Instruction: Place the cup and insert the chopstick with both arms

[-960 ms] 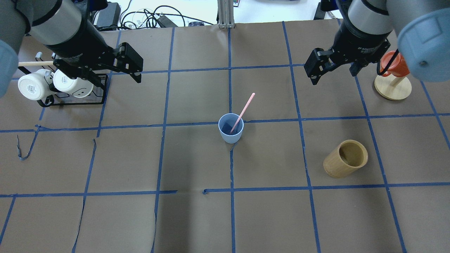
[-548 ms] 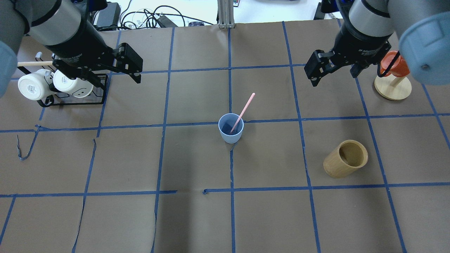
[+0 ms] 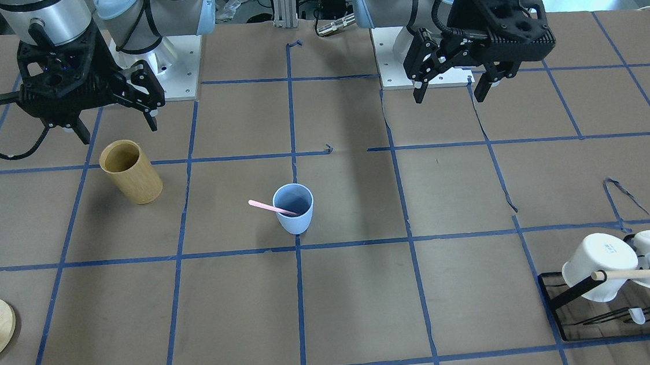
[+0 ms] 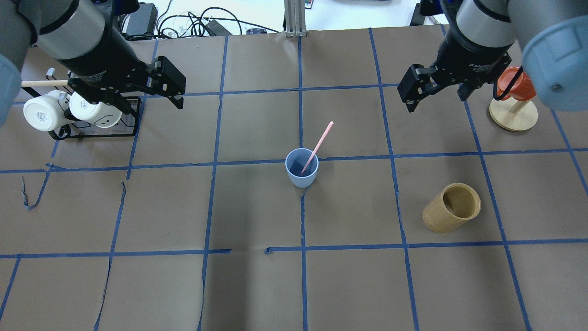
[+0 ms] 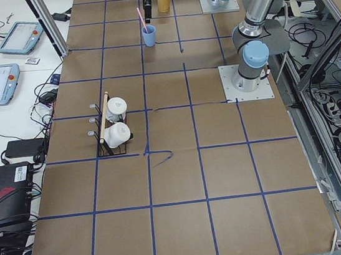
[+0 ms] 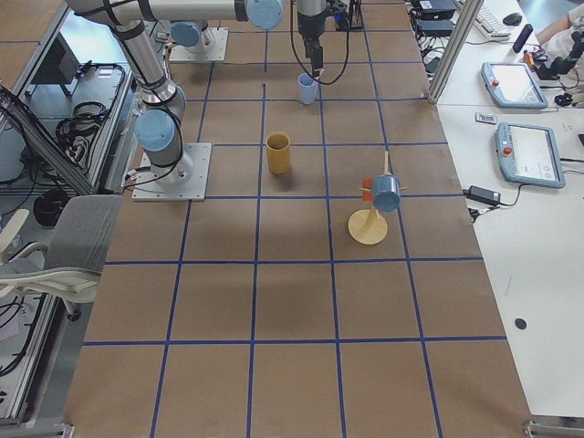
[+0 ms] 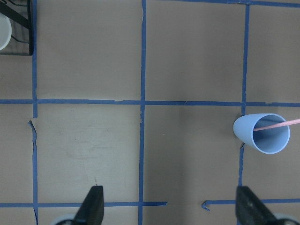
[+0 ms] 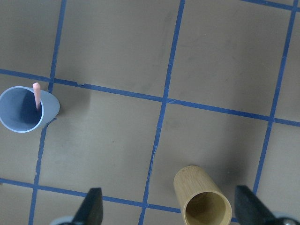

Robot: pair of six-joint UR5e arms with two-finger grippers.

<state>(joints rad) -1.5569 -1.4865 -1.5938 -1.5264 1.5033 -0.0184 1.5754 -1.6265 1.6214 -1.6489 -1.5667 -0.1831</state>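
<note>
The light blue cup stands upright near the table's middle, and also shows in the front view. The pale pink chopstick leans inside it, its top over the rim; it also shows in the front view. My left gripper is open and empty, high over the far left by the mug rack. My right gripper is open and empty, high over the far right. The left wrist view shows the cup at its right, the right wrist view shows the cup at its left.
A tan wooden cylinder stands right of the cup. A black rack with two white mugs and a wooden dowel is at the far left. An orange cup on a round wooden stand is at the far right.
Both arms have shifted only very slightly. The cup and the chopstick have not moved.
</note>
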